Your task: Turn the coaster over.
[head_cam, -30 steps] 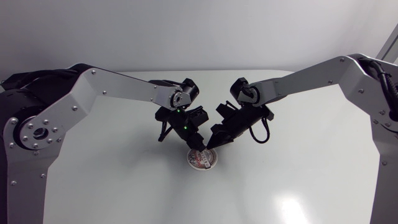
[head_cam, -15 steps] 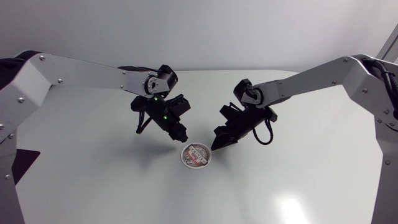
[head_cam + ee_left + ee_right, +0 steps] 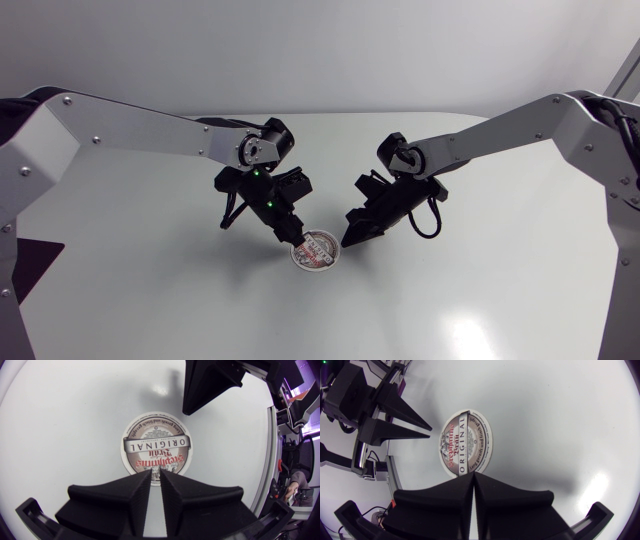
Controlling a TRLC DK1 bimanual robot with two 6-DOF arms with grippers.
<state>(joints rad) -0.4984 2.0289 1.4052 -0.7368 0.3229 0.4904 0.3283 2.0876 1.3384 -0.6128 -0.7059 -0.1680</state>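
The round coaster point(image 3: 315, 250) lies flat on the white table point(image 3: 480, 280), printed face up. My left gripper point(image 3: 290, 237) points down at its left edge, fingers shut with nothing between them. My right gripper point(image 3: 348, 240) stands shut just off its right edge. In the left wrist view the coaster point(image 3: 156, 447) lies right ahead of the left gripper point(image 3: 155, 474), whose tips overlap its near rim, and the right gripper point(image 3: 192, 407) sits beyond it. In the right wrist view the coaster point(image 3: 466, 442) is just ahead of the right gripper point(image 3: 473, 475), with the left gripper point(image 3: 430, 432) to its left.
Both arms come in from the sides and meet near the table's middle. A black cable loop point(image 3: 425, 222) hangs by the right wrist. Bare white tabletop surrounds the coaster.
Both grippers were at the coaster a second ago. The left gripper then lifted away to the upper left and has come back down to the coaster's left edge. The right gripper drew back slightly.
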